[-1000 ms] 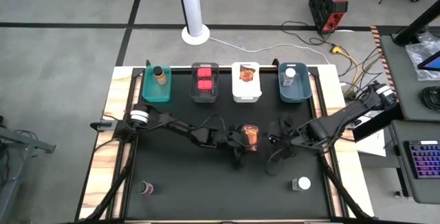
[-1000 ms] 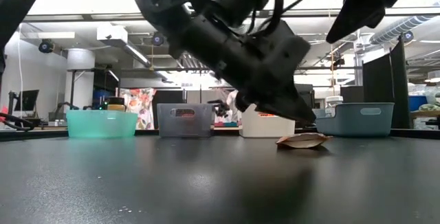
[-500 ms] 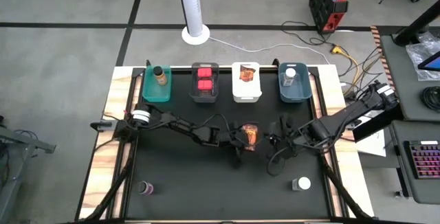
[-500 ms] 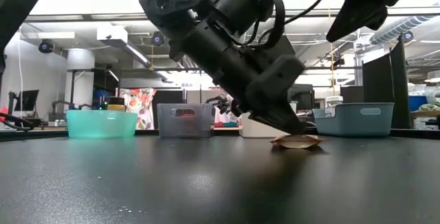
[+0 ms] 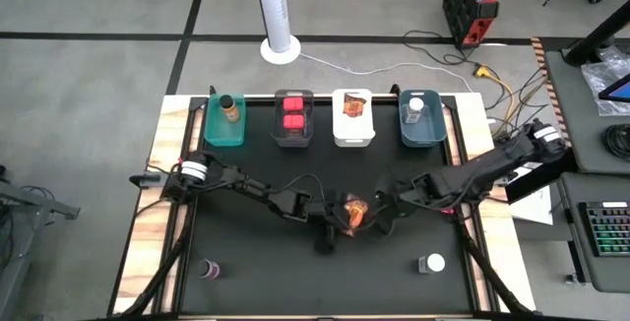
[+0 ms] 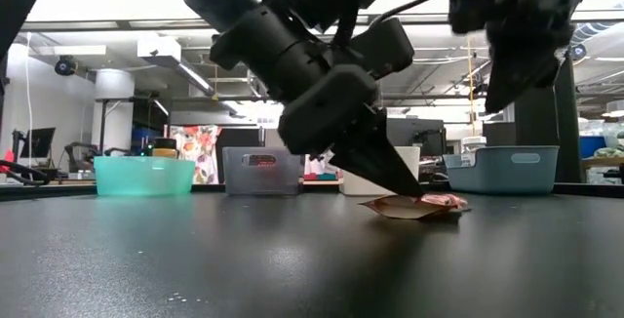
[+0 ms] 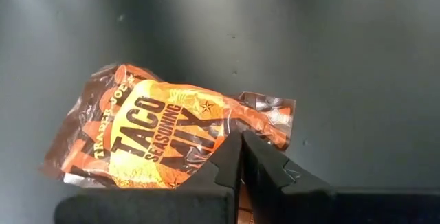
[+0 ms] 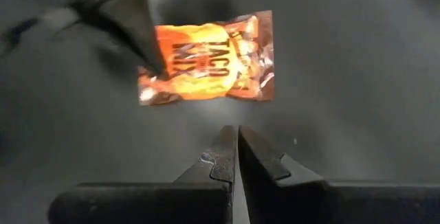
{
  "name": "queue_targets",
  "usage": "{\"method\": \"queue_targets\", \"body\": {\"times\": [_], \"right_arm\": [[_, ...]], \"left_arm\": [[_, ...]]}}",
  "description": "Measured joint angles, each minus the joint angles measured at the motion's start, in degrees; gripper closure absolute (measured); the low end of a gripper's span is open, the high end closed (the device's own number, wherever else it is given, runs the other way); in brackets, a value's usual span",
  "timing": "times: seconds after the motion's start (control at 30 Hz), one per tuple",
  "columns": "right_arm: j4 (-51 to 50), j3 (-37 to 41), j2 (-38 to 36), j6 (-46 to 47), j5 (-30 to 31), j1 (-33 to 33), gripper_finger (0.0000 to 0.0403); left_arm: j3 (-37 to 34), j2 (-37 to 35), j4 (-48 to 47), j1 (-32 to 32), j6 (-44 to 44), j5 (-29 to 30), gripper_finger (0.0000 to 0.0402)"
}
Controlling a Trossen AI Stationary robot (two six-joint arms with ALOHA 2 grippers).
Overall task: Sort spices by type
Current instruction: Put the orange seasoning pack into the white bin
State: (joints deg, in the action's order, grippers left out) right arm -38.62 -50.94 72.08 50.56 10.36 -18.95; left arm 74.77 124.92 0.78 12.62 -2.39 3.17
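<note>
Left wrist view: closed left fingers [image 7: 240, 157] hiding taco seasoning packet's [image 7: 158, 138] lower edge.

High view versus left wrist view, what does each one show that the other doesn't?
Only the high view shows the four bins along the far edge, from the teal bin to the blue bin, the right gripper, a dark-capped bottle and a white-capped jar near the front edge. Only the left wrist view shows the packet's lettering, "taco seasoning mix", and the left gripper shut, fingertips on the packet's edge. Both show the orange packet on the black table.
</note>
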Motion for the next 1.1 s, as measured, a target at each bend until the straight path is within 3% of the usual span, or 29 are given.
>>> {"method": "queue_targets", "body": {"times": [0.27, 0.5, 0.77, 0.93, 1.1], "right_arm": [[7.37, 2.83, 1.98, -1.06, -3.35, 4.28, 0.0357], [8.41, 4.64, 2.20, -3.65, -4.62, 7.45, 0.0256], [21.12, 10.10, 5.39, -8.17, -10.56, 9.22, 0.0159], [24.59, 10.51, 9.21, -9.68, -10.55, 9.44, 0.0139], [30.16, 10.60, 13.96, -11.14, -12.54, 10.15, 0.0143]], "left_arm": [[-0.21, -0.09, -0.21, 1.06, -7.02, -0.84, 0.0401], [-0.21, -0.24, -0.70, 1.73, -8.91, -1.14, 0.0401], [-0.32, -0.31, -0.28, 1.79, -8.75, -1.05, 0.0401], [-0.47, -0.31, 0.31, 1.81, -8.75, -0.93, 0.0401], [-0.54, -0.26, 1.27, 1.86, -9.08, -1.06, 0.0401]]}}
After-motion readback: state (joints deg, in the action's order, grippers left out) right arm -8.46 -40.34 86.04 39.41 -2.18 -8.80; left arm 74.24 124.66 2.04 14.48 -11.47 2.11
